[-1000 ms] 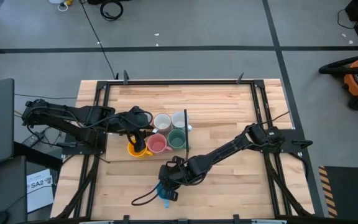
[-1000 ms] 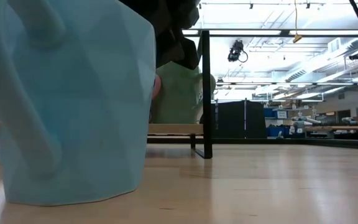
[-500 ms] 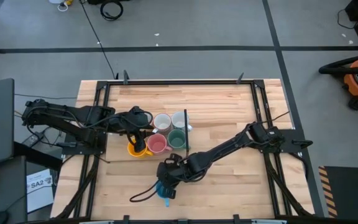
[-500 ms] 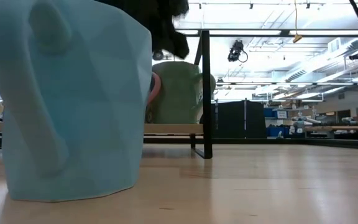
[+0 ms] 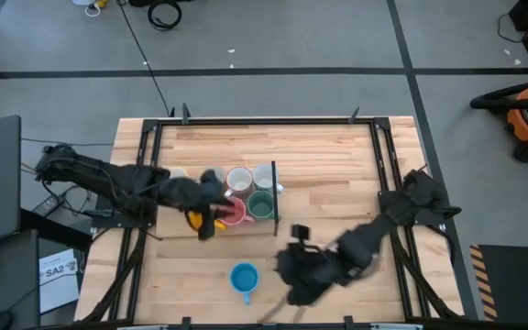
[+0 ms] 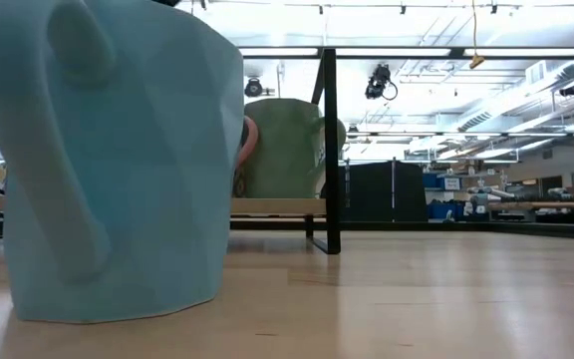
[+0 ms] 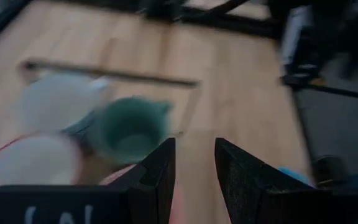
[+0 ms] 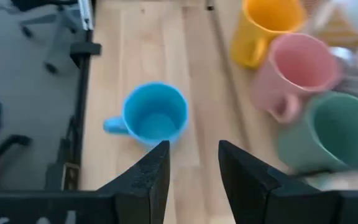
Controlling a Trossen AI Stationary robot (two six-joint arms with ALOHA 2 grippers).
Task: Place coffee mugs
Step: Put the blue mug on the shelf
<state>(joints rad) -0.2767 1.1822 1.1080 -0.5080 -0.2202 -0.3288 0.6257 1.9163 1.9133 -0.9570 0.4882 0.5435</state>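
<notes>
A blue mug [image 5: 243, 276] stands upright on its base on the wood near the table's front edge; it fills the left of the low view [image 6: 108, 160]. Pink [image 5: 233, 213], green [image 5: 261, 205], orange [image 5: 193, 220] and four white mugs [image 5: 239, 180] stand clustered at mid-table. My right gripper [image 8: 193, 171] hangs open above the table to the right of the blue mug [image 8: 155, 114], clear of it. My left gripper [image 7: 194, 168] is open over the cluster's near left, above the orange and pink mugs, and I see nothing between its fingers.
A thin black post [image 6: 330, 150] with a low bar stands just right of the mug cluster [image 5: 274, 197]. Black rails run along the table's left and right sides [image 5: 388, 183]. Bare wood lies between the cluster and the right rail.
My right gripper has let go of the blue mug, risen and drawn back toward the table's right edge. The mug stays upright on the table where it was set. My left gripper has swung a little toward the near edge over the orange mug.
</notes>
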